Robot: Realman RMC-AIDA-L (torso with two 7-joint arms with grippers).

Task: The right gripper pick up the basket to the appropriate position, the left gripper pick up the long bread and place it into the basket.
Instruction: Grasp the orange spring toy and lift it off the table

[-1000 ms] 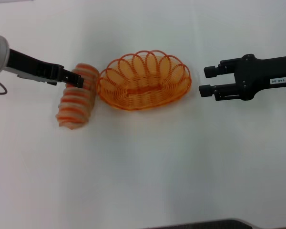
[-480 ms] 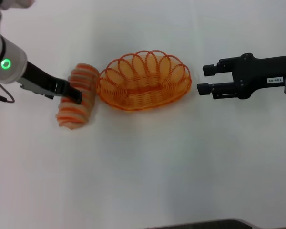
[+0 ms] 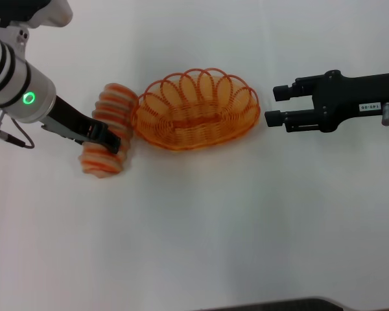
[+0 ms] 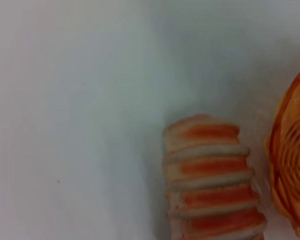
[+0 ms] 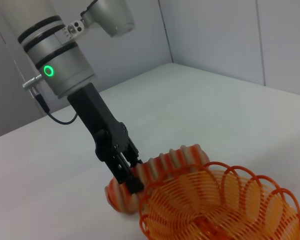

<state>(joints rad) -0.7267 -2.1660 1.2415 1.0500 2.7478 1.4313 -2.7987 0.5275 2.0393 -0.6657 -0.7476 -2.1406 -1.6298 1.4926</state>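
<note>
Your black left gripper point(image 3: 114, 144) covers the striped tan long bread point(image 3: 107, 131) beside the orange wire basket point(image 3: 196, 110), grip hidden; your labelled right gripper point(image 3: 277, 105) gapes empty opposite

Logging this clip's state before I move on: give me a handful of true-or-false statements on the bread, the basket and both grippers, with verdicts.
1. The long bread lies inside the basket. False: it lies on the table beside the basket, on the robot's left.
2. The left gripper is down at the bread. True.
3. The right gripper grips the basket's rim. False: it is open and clear of the basket, on its right.
4. The basket holds nothing. True.
5. The bread has orange-red stripes. True.
</note>
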